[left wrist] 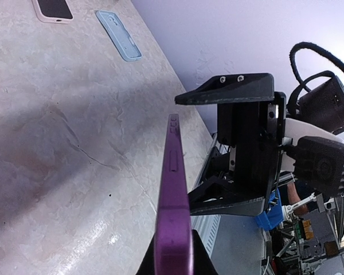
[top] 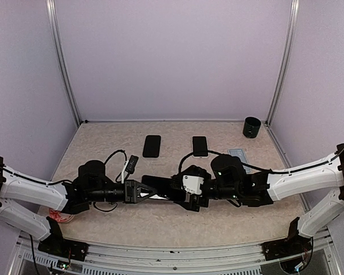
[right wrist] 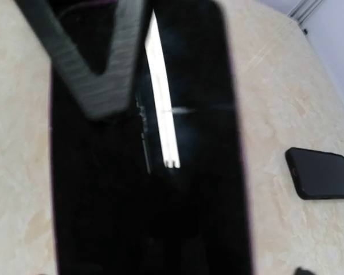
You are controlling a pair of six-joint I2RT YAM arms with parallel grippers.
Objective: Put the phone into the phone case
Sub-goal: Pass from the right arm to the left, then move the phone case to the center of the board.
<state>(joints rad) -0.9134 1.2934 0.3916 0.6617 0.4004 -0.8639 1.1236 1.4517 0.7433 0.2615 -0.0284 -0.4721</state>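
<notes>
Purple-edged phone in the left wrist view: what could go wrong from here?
The purple-edged black phone is pinched at one end only by the left fingers, so it may pivot or slip. The right fingers stand open close to its free end and could knock it if they close off-centre. The pale blue phone case lies farther back on the table, so a carry is likely needed.

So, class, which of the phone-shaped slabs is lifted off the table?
The purple-edged phone, pinched by the left claw. The two dark slabs and the pale blue case lie flat on the table.
</notes>
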